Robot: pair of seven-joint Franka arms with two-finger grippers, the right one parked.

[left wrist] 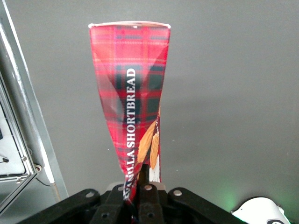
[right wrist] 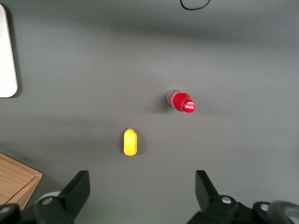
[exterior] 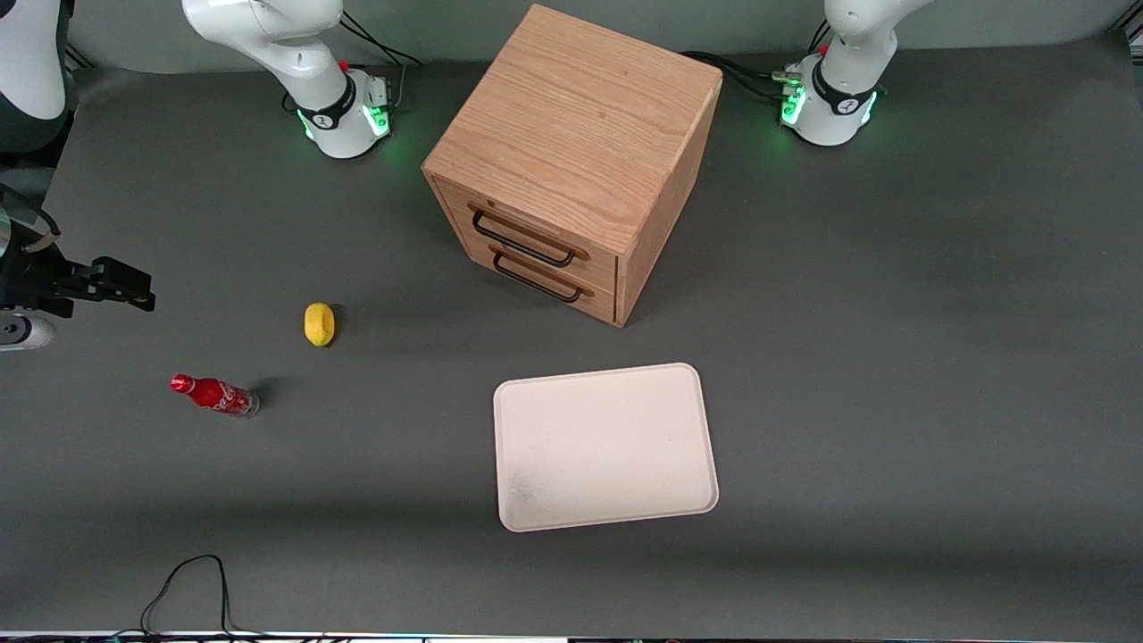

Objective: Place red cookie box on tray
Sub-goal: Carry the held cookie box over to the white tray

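Observation:
The red cookie box, tartan-patterned with white "SHORTBREAD" lettering and cookie pictures, shows only in the left wrist view. It hangs lengthwise away from my left gripper, above bare grey table. The gripper is shut on the box's end, and the cardboard is pinched narrow between the fingers. Neither the gripper nor the box appears in the front view. The cream-white tray lies flat on the table, nearer to the front camera than the wooden drawer cabinet, with nothing on it. Its edge also shows in the right wrist view, tray.
A yellow lemon and a small red Coca-Cola bottle stand toward the parked arm's end of the table. A metal frame rail runs beside the held box. A black cable loops at the table's front edge.

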